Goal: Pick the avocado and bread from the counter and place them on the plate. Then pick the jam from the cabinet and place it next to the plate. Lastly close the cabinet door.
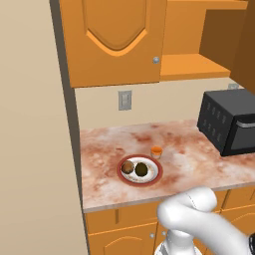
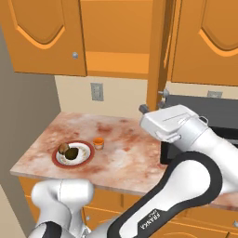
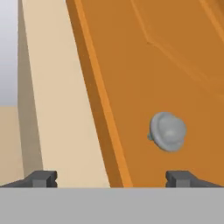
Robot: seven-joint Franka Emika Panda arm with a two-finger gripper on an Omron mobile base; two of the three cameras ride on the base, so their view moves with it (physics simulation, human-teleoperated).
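Kitchen counter point(image 1: 199, 149) carries plate point(image 1: 152, 177) and jam point(image 1: 156, 152); open cabinet door point(image 3: 175, 65) (rigid, hinged, light-swinging) faces the wide-open, empty gripper point(image 3: 111, 179)—push near its grey knob point(image 3: 167, 131).

Here's the counter point(image 1: 184, 167), pale stone mottled with reddish-brown stains, running over orange base cabinets. Sitting on it toward the left is the plate point(image 1: 122, 177), red-rimmed, with the bread point(image 1: 128, 167) and the avocado point(image 1: 142, 169) side by side on its white centre. Just behind the plate's right edge stands the jam point(image 1: 156, 152). Over at the right end, a black microwave point(image 1: 229, 122) rests on the worktop.
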